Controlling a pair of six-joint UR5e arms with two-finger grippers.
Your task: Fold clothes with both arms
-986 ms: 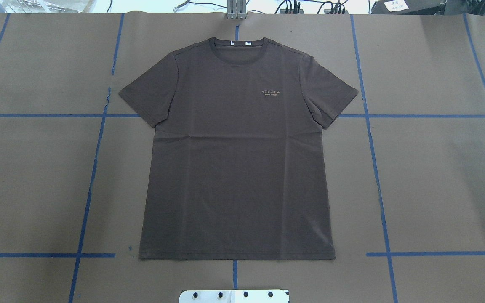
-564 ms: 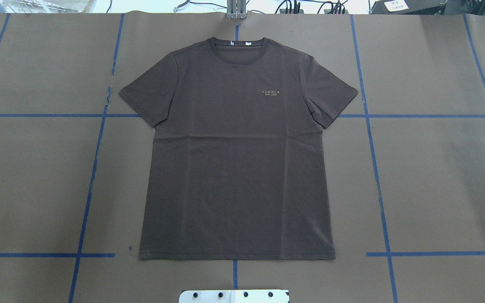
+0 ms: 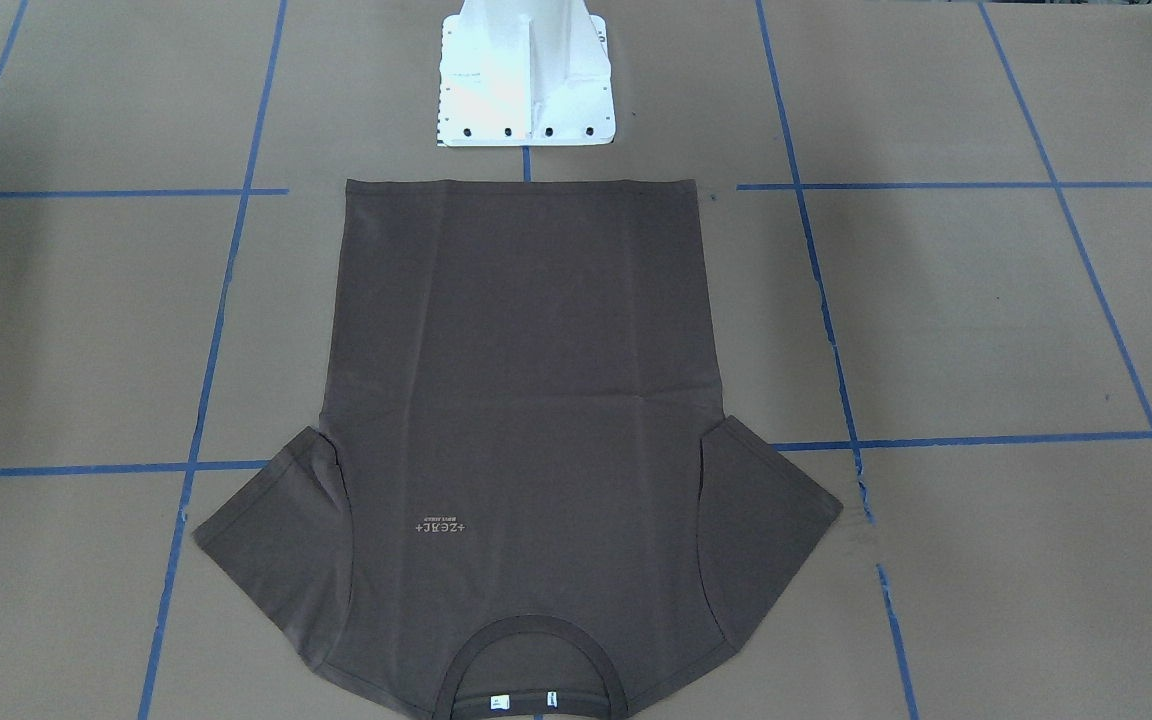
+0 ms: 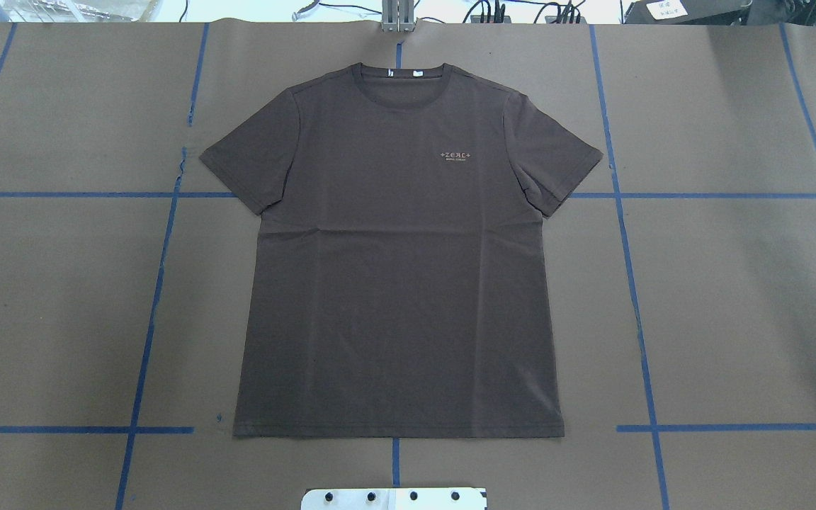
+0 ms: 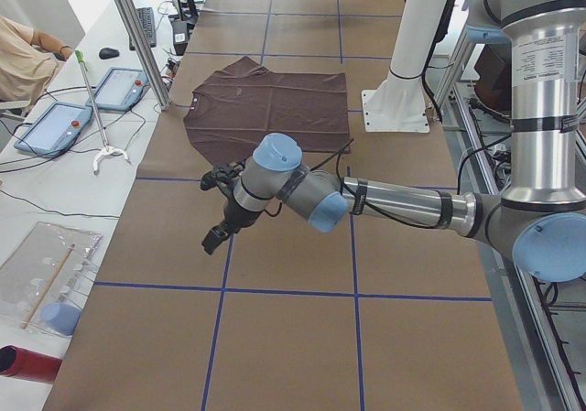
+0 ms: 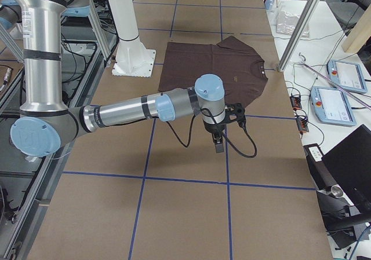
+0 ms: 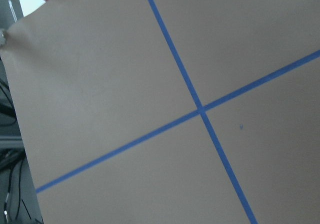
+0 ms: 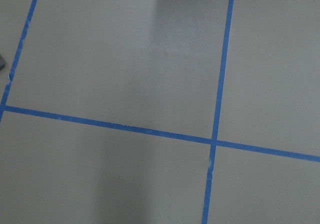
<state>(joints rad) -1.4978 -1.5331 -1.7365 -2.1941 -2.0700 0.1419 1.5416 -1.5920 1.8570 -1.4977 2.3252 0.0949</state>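
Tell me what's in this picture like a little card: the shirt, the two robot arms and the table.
clothing: dark brown T-shirt, flat, front up, not yet folded
collar: on the far side from the robot
left gripper: over bare table beside the T-shirt, not touching it
right gripper: the same, on the other side
open or shut: cannot tell
table: brown paper, blue tape lines

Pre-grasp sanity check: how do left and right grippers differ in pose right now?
Left gripper tilts obliquely; right gripper points straight down. Left hangs beyond the T-shirt's left side, right beyond its right. Both hover over bare table, touching nothing; open or shut, cannot tell.
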